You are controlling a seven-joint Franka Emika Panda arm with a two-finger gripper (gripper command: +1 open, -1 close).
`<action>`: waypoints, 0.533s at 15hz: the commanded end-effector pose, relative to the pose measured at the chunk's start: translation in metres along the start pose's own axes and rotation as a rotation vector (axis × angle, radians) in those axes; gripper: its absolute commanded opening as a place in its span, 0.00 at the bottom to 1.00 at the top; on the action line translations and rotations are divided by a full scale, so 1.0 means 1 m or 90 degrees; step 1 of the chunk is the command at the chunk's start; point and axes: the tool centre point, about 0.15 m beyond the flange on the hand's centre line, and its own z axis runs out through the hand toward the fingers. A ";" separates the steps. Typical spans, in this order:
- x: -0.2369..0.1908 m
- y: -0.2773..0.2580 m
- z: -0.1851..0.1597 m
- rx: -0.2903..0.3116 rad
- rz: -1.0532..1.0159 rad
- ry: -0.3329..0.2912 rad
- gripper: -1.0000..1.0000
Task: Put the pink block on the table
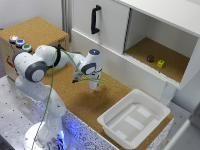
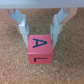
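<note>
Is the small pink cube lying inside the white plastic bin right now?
No: the wrist view shows the small pink cube held above the brown cork table between the gripper fingers.

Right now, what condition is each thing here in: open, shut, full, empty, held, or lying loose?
gripper: closed on the pink block.
pink block: held above the table, clamped.
cabinet compartment: open.
dark purplish block: loose inside the compartment.
yellow-green block: loose beside it.
white bin: empty.
</note>
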 end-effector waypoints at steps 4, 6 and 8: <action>0.031 0.000 0.012 0.012 0.113 -0.082 0.00; 0.030 -0.010 0.016 -0.031 0.091 -0.080 0.00; 0.029 -0.019 0.019 -0.073 0.063 -0.074 0.00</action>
